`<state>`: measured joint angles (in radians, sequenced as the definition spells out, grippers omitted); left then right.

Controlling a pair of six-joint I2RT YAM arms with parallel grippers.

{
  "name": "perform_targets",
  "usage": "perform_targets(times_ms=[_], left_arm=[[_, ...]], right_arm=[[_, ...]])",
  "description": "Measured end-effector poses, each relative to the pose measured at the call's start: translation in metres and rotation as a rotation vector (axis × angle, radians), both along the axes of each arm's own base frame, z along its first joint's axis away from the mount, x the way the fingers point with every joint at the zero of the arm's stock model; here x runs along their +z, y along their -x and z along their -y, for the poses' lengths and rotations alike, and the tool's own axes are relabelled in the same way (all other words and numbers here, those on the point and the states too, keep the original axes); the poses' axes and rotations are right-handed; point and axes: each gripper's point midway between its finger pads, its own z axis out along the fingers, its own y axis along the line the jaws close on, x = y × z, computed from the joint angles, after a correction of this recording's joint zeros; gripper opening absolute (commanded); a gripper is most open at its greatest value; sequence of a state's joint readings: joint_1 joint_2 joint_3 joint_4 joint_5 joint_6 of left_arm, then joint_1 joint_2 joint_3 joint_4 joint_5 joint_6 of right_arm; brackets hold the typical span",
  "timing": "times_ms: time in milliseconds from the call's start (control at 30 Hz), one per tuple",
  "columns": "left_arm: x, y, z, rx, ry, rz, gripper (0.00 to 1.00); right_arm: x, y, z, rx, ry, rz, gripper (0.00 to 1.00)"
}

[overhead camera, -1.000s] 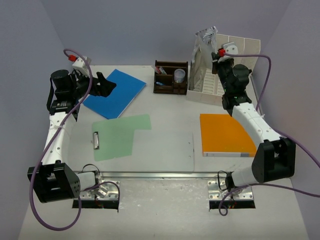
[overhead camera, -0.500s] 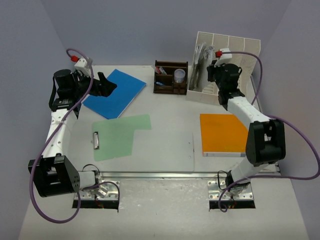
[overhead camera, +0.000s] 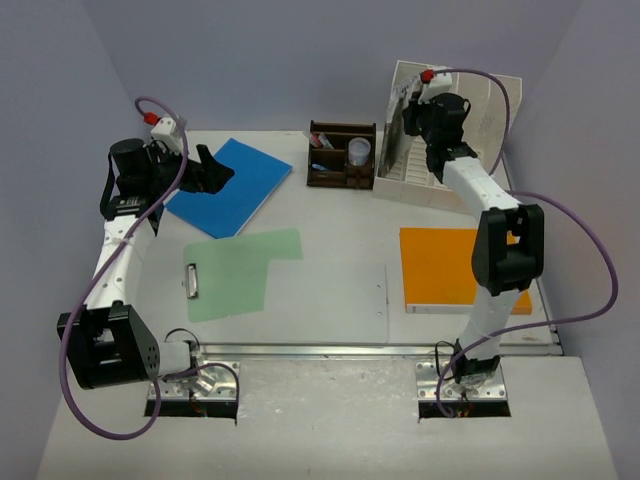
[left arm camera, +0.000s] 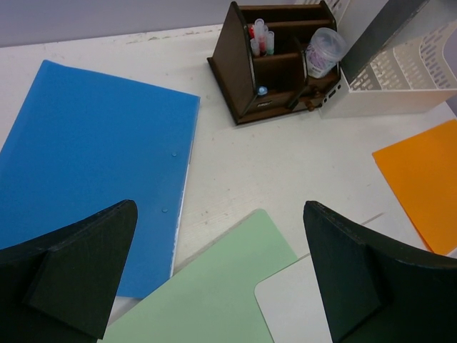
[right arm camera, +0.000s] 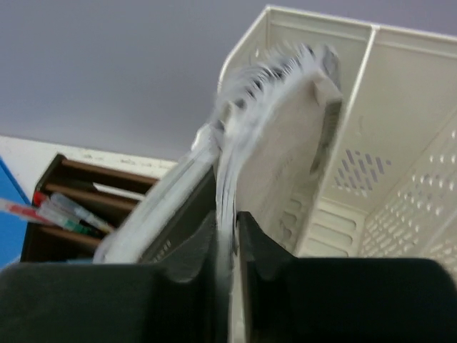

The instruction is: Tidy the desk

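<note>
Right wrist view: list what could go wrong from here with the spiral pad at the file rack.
1. The right hand pinches the spiral pad only at a thin edge, so it could twist or slip out.
2. The pad leans at the file rack near a divider, and its coils might snag there instead of sliding into a slot.
3. The pen organizer stands close beside the rack, so a shoved rack could knock it.

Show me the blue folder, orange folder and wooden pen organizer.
blue folder (overhead camera: pixel 245 190), top external view, middle of its cover.
orange folder (overhead camera: pixel 440 268), top external view, bare left part of cover.
wooden pen organizer (left arm camera: pixel 232 68), left wrist view, sloped side wall.
</note>
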<state>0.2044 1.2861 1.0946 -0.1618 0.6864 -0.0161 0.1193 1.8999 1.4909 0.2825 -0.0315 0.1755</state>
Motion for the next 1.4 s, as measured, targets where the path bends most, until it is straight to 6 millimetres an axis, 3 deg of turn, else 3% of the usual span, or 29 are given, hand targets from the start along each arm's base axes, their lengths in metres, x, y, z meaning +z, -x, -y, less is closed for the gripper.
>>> perform_targets(times_ms=[67,133,333,400,467,500,533,633,700,833,900,967,1133,1267,1400], left_arm=[[0.0,0.0,-0.001,0.003,-0.001,-0.001,1.0],[-0.001,0.0,-0.001,0.005,-0.003,-0.004,1.0],[-0.003,0.0,-0.002,0.007,-0.008,-0.006,1.0],[-0.003,0.0,-0.002,0.007,-0.008,-0.007,1.0],[-0.003,0.0,-0.002,0.007,-0.008,-0.007,1.0],[-0.003,0.0,-0.002,0.008,-0.008,-0.006,1.0],[-0.003,0.0,-0.002,0.008,-0.008,-0.006,1.0],[-0.004,0.002,-0.001,0.008,-0.007,-0.004,1.0],[-0.006,0.004,-0.001,0.008,-0.005,-0.005,1.0],[-0.008,0.007,0.003,-0.014,0.006,-0.003,1.0],[-0.007,0.008,0.007,-0.038,0.007,0.003,1.0],[-0.008,0.01,0.011,-0.07,-0.01,0.016,1.0],[-0.017,0.018,0.032,-0.166,-0.092,0.034,1.0],[-0.038,0.041,0.082,-0.343,-0.228,0.088,1.0],[-0.062,0.079,0.149,-0.621,-0.376,0.203,0.99]], right_arm=[[0.009,-0.017,-0.004,0.004,-0.002,0.024,0.46],[0.021,-0.032,-0.006,0.005,-0.006,0.061,0.57],[0.063,-0.043,-0.012,0.037,-0.021,0.158,0.7],[0.075,-0.042,-0.016,0.061,-0.025,0.185,0.62],[0.085,-0.035,-0.021,0.097,-0.025,0.204,0.39],[0.088,-0.027,-0.024,0.122,-0.023,0.214,0.29],[0.089,-0.013,-0.028,0.156,-0.022,0.213,0.26],[0.097,0.035,-0.045,0.297,-0.005,0.222,0.16],[0.103,0.072,-0.059,0.423,0.021,0.239,0.01],[0.105,0.13,-0.082,0.642,0.105,0.272,0.0],[0.094,0.137,-0.088,0.712,0.171,0.271,0.0],[0.07,0.134,-0.09,0.756,0.227,0.24,0.0],[-0.025,0.108,-0.088,0.828,0.334,0.055,0.02],[-0.081,0.096,-0.081,0.824,0.356,-0.073,0.04],[-0.089,0.088,-0.075,0.767,0.353,-0.108,0.07]])
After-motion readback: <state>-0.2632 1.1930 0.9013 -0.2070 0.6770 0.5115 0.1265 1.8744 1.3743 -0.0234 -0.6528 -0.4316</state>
